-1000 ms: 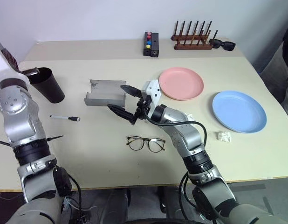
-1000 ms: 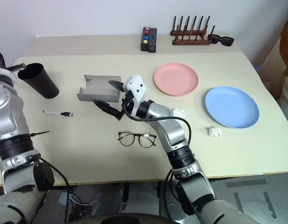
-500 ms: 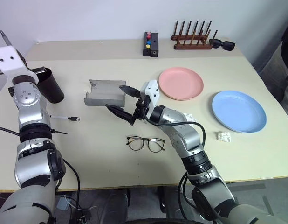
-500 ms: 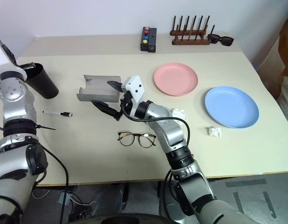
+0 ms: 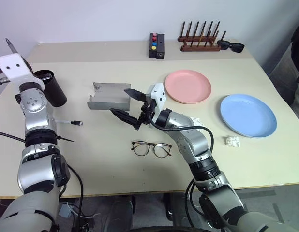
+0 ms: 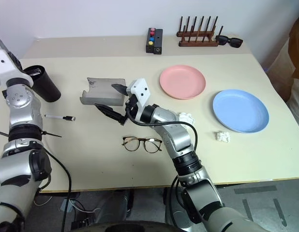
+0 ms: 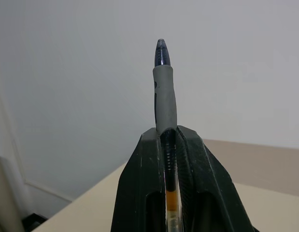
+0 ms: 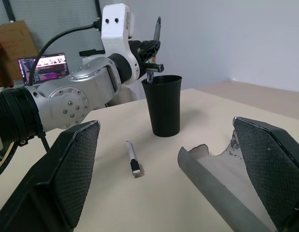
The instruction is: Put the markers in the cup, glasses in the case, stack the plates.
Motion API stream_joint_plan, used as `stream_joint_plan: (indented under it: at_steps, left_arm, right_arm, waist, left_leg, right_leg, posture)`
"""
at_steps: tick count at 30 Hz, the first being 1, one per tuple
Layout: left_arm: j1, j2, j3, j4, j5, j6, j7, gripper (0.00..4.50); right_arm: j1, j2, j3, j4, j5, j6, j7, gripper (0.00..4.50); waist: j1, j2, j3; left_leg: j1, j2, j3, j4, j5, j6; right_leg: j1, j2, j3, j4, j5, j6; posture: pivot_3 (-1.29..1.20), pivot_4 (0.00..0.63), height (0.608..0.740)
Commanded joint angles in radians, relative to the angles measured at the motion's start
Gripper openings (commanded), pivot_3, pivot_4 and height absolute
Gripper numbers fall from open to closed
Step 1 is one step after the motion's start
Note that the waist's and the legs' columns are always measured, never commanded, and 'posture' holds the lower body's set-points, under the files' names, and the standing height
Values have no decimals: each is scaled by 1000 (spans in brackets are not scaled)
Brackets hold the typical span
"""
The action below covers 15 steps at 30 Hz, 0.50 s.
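Here, left gripper (image 8: 152,50) clamped tight on a marker (image 7: 164,87), poised upright right over the cup's (image 8: 162,105) rim, out at ten o'clock on the table (image 5: 91,164). Right gripper (image 5: 127,103) spread wide, holding nothing, hovering beside the open case (image 5: 109,96). Second marker (image 5: 72,122) flat at nine o'clock. Glasses (image 5: 151,148) near six. Pink plate (image 5: 187,86) at one o'clock, blue plate (image 5: 248,115) at three, well apart.

L hand (image 8: 152,53) clamped, R hand (image 5: 126,103) agape
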Motion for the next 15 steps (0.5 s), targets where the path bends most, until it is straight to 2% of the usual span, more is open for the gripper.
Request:
stream_joint_plan:
  at_steps: [1, 3, 7, 15]
  left_arm:
    - [-7, 7, 1, -35, -21, -13, -8, 436]
    - [-4, 4, -2, -41, -22, -7, -4, 1276]
    - [0, 0, -6, -47, -13, -2, 15, 3288]
    - [10, -11, -4, -67, -19, 4, 12, 3288]
  right_arm:
    - [-6, 9, -6, -36, 13, -21, 7, 4500]
    - [-6, 10, -5, -36, 13, -21, 8, 4500]
    - [-6, 12, -4, -36, 12, -21, 8, 4500]
    - [-5, 12, -4, -37, 12, -20, 9, 4500]
  waist:
    - [0, 0, 0]
    - [0, 0, 0]
    - [0, 0, 0]
    - [0, 0, 0]
  left_leg:
    - [0, 0, 0, 0, 0, 0]
    - [0, 0, 0, 0, 0, 0]
    - [0, 0, 0, 0, 0, 0]
    - [0, 0, 0, 0, 0, 0]
  right_leg:
    - [0, 0, 0, 0, 0, 0]
    - [0, 0, 0, 0, 0, 0]
    - [0, 0, 0, 0, 0, 0]
    - [0, 0, 0, 0, 0, 0]
  posture:
    - [0, 150, 740]
    - [0, 150, 740]
    - [0, 150, 740]
    - [0, 150, 740]
